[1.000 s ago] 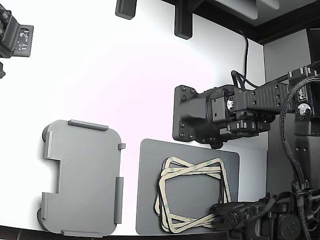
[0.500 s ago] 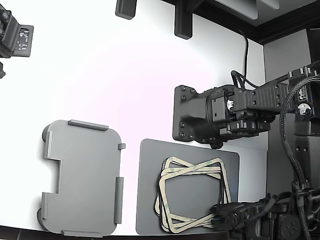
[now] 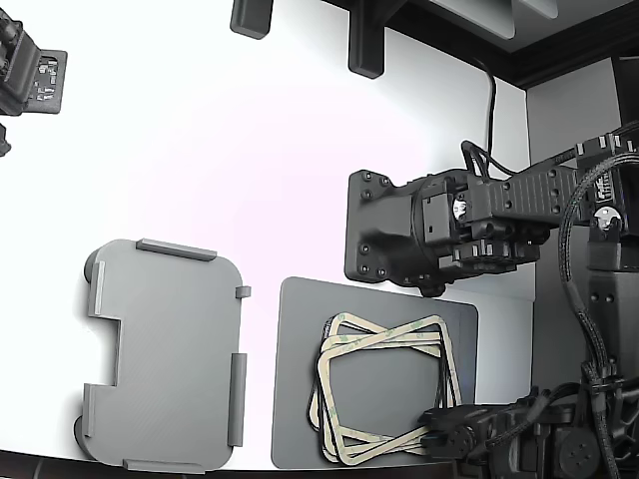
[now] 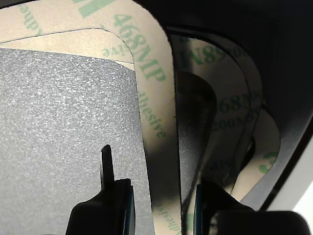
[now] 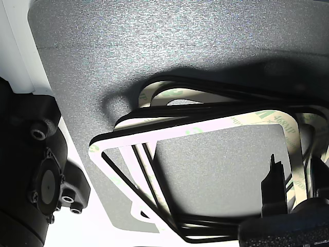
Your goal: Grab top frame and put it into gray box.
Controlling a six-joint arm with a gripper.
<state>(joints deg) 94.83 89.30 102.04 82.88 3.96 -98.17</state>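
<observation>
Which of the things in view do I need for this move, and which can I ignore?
For the job:
- top frame, uppermost of the stack
- gray box, nothing in it
- gripper, jaws either side of the top frame's edge

Not part of it:
- lower frames in the stack
- dark gray mat under the stack
- second arm above the mat
- white table

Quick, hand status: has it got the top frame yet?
Hand: open, fingers straddling one side of the top frame on the stack; not closed on it yet.
</observation>
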